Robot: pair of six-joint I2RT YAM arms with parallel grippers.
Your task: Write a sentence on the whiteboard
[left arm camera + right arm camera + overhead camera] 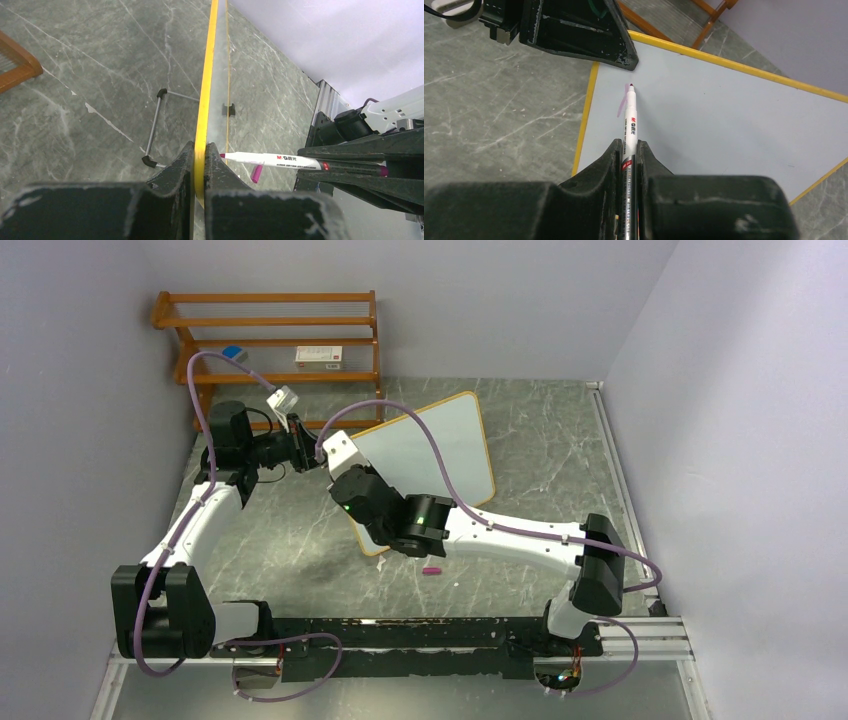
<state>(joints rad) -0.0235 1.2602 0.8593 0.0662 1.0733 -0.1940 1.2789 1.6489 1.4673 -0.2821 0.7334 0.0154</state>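
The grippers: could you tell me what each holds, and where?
Left gripper clamps the whiteboard by its edge; right gripper holds the marker by its barrel.

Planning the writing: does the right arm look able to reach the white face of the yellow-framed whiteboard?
Probably yes: the right gripper holds a white marker whose tip is at the whiteboard face; the left gripper clamps only the frame's edge, leaving the face free.
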